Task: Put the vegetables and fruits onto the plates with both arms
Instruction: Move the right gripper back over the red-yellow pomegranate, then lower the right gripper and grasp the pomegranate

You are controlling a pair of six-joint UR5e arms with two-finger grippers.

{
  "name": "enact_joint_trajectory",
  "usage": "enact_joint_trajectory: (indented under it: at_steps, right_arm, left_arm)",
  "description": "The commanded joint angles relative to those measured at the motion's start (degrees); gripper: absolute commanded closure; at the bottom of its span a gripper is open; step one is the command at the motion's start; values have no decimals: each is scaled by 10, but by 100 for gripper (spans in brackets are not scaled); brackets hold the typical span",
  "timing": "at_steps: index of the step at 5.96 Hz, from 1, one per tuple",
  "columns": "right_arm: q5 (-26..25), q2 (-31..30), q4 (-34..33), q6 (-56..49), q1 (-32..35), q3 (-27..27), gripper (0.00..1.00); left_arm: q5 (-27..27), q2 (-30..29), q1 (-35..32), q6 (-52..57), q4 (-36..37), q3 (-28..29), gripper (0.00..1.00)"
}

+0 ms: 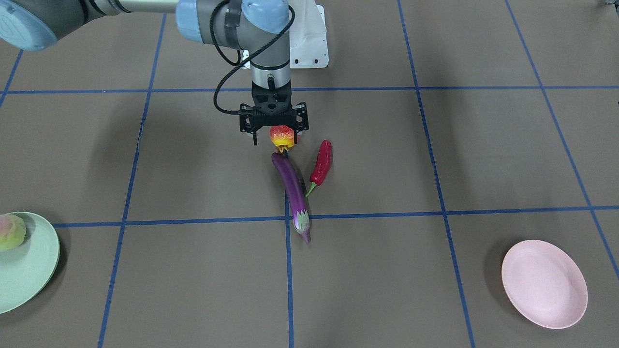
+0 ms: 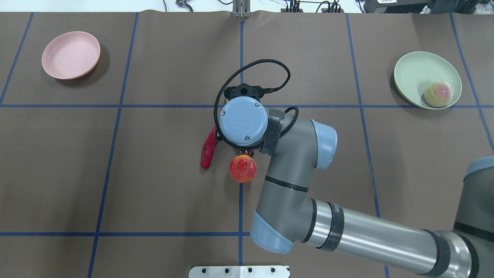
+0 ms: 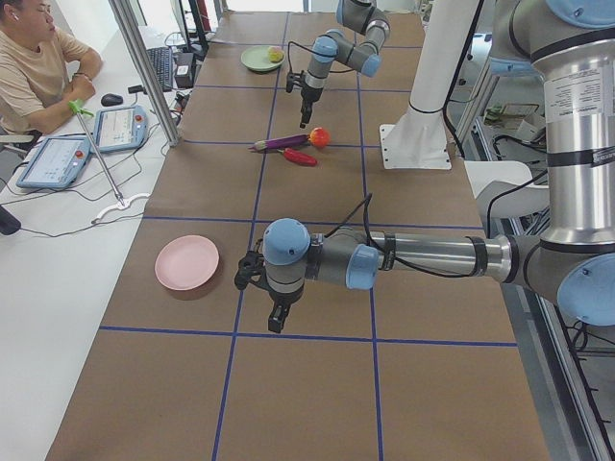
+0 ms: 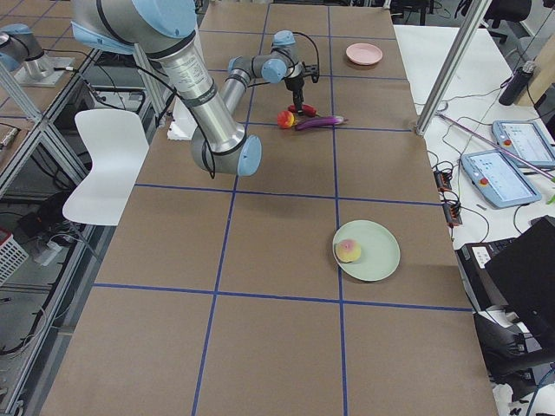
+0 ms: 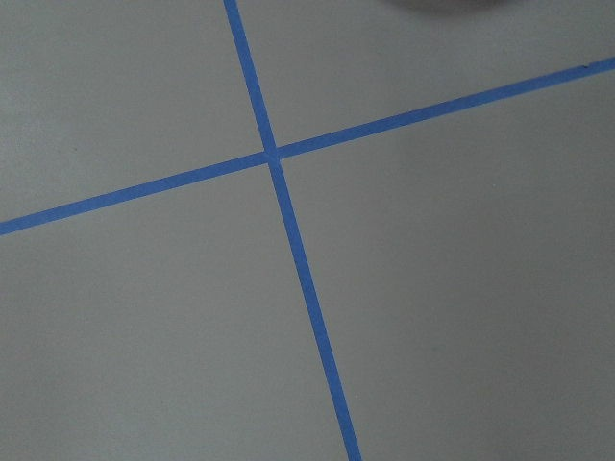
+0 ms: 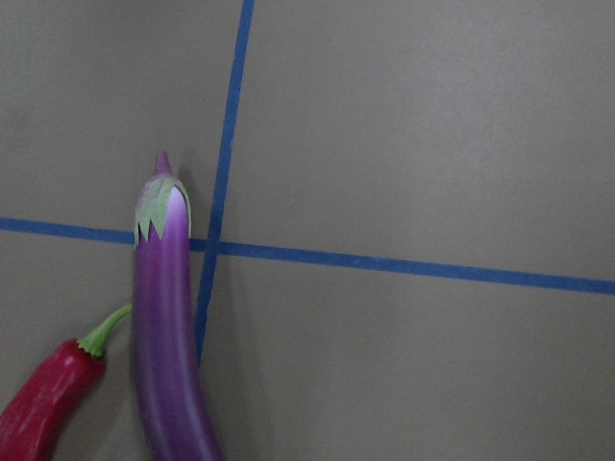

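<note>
My right gripper hangs open over the middle of the table, just above the red-and-yellow pomegranate, which rests on the table. The purple eggplant lies just in front of it, with the red chili pepper beside it. Both show in the right wrist view: the eggplant and the chili. The peach lies on the mint green plate. The pink plate is empty. My left gripper hovers near the pink plate; it is open.
The brown table is marked with blue tape lines. The white base block stands behind the right gripper. An operator sits at a side desk with tablets. A metal pole stands by the table edge.
</note>
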Motion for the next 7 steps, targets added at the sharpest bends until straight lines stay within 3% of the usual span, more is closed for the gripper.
enact_joint_trajectory:
  at_steps: [1,7]
  right_arm:
    - [-14,8,0,11,-26,-25,2]
    - [-14,-8,1,12,-53,-46,2]
  left_arm:
    - [0,0,0,0,0,3,0]
    - [0,0,0,0,0,4,0]
